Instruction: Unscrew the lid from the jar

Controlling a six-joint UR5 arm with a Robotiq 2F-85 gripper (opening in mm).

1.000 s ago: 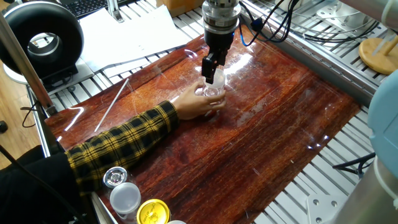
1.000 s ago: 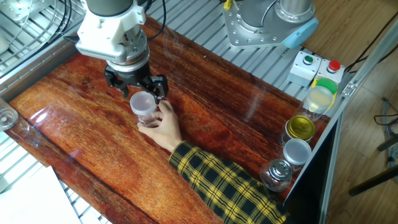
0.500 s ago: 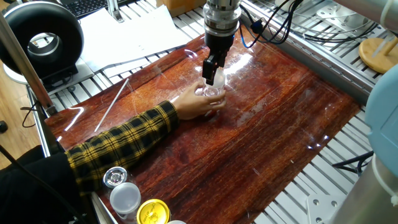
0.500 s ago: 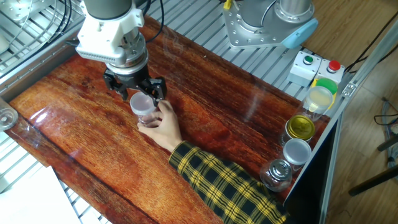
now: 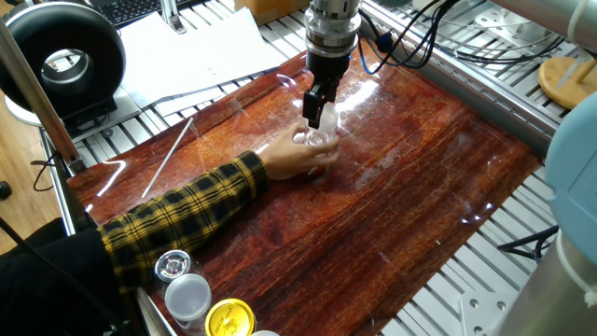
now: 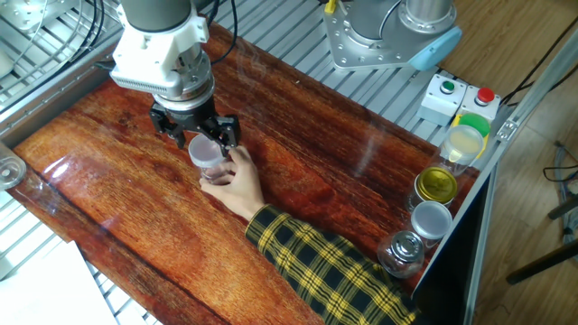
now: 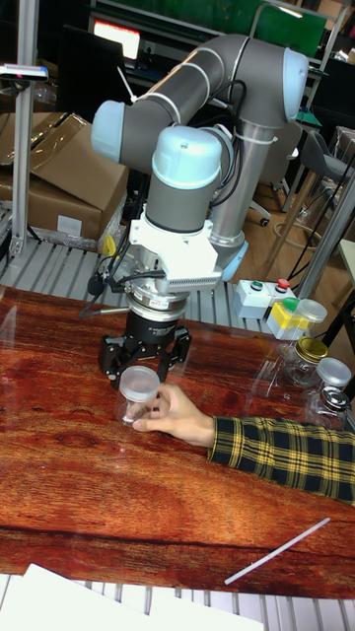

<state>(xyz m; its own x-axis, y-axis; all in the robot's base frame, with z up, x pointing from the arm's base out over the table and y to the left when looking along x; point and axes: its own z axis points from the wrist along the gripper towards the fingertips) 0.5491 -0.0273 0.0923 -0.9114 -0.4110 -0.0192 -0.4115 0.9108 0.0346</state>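
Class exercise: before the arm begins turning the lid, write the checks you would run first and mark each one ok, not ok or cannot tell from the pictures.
1. The two-finger gripper is centred over the small translucent white screw lid: ok.
2. Fingers firmly clamped on the lid: not ok; they flank it closely, but are still open.
3. The small clear plastic jar stands upright on the red-brown wooden table: ok.
4. Jar braced against turning: ok; a person's hand in a yellow plaid sleeve holds its base.
5. Hand's fingers below the gripper: ok in the tall fixed view.
6. Spare jars at the table edge well away: ok.
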